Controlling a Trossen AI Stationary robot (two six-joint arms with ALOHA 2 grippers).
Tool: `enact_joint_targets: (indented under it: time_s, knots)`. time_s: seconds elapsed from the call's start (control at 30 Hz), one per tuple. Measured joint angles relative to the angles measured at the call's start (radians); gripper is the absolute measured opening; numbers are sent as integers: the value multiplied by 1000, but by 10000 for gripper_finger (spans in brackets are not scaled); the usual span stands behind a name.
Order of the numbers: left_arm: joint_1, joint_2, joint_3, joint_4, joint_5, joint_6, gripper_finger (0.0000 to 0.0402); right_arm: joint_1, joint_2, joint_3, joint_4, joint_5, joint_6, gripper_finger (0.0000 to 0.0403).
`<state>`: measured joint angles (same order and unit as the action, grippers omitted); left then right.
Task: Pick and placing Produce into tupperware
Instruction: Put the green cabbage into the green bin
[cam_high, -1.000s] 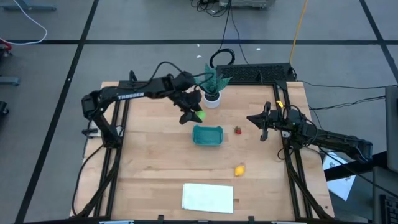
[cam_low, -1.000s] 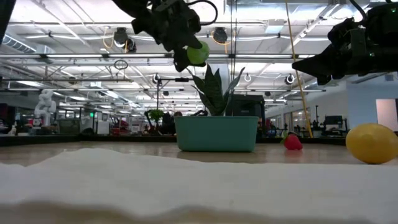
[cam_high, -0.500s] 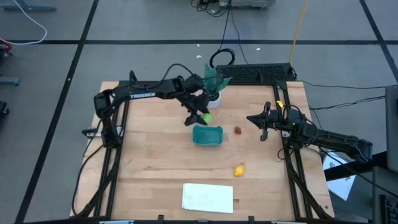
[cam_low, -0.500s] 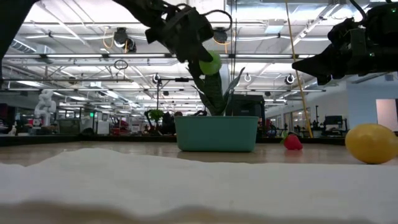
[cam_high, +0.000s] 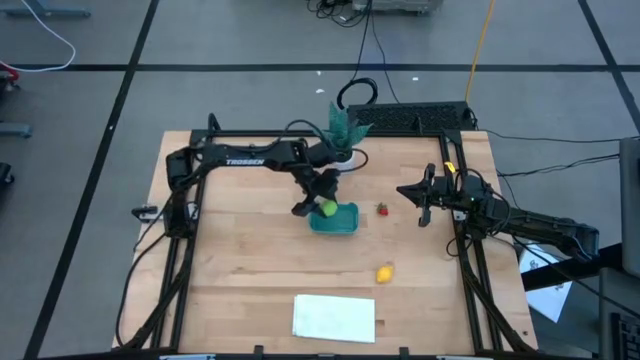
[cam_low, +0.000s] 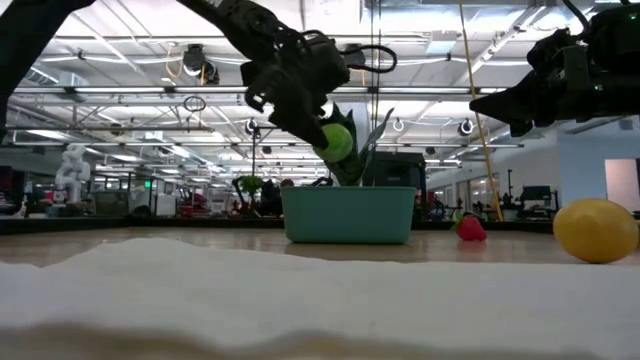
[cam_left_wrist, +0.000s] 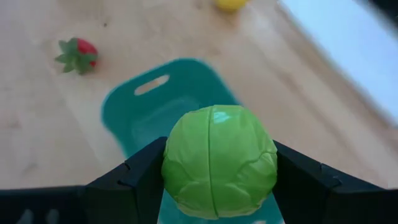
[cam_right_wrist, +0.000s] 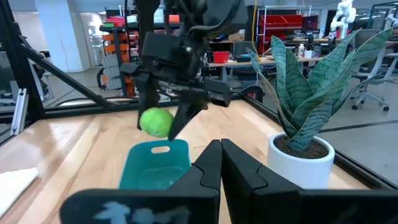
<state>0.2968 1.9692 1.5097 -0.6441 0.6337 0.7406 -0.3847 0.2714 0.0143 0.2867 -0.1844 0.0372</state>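
Observation:
My left gripper is shut on the round lime-green fruit, just above the left end of the teal tupperware. The fruit also shows in the low view above the tupperware's rim and in the left wrist view. The tiny red fruit lies on the table right of the tupperware. The yellow fruit lies nearer the front. My right gripper is shut and empty at the table's right side. My left gripper pinches the lime-green fruit by its two opposite sides between its two fingers. The fingers slant down from the table's far left. The fruit is lifted clear, above the tupperware's inside.
A white pot with a green plant stands just behind the tupperware, close to my left arm. A flat white sheet lies at the front edge. Bare wood lies left of the tupperware.
My left gripper has carried the lime-green fruit toward the table's right and near side and down, from beside the plant pot to just above the tupperware's left end. It stays shut on the fruit.

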Motion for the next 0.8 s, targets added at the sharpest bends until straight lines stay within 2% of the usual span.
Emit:
enact_joint_targets:
  time_s: [0.07,0.13,0.57,0.8]
  knots:
    - [-9,6,-1,1,-53,10,239,0,0,0,0,0,0,0]
    - [-12,6,-1,5,-63,21,239,0,0,0,0,0,0,0]
    - [-31,16,35,-14,-57,62,239,0,0,0,8,0,2,0]
    - [-30,36,35,10,-16,70,239,0,0,0,8,0,3,0]
